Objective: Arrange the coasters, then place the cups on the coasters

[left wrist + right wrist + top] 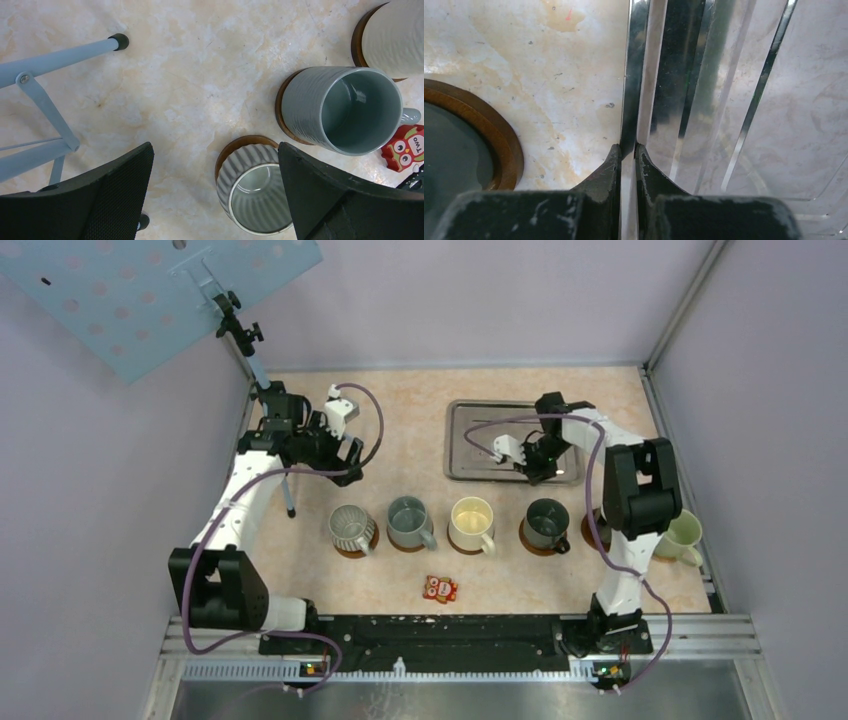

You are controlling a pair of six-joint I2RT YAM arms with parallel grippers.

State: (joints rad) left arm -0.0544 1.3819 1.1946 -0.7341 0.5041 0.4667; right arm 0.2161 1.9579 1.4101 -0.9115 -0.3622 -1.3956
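Four cups stand in a row, each on a brown coaster: ribbed grey (350, 527), blue-grey (408, 522), cream (472, 523) and dark green (546, 522). A pale green cup (682, 536) sits at the far right. Part of another coaster (590, 532) shows behind the right arm. My left gripper (215, 147) hangs open above the bare table, just behind the ribbed cup (257, 195) and its coaster (240, 144). My right gripper (628, 147) is shut on the near rim of the metal tray (639, 75), with the dark green cup's coaster (504, 135) in front of it.
The metal tray (480, 440) lies behind the row of cups. A red-and-white packet (440, 588) lies near the front edge. A light blue stand leg (288, 495) reaches down onto the table beside the left arm. Walls close in both sides.
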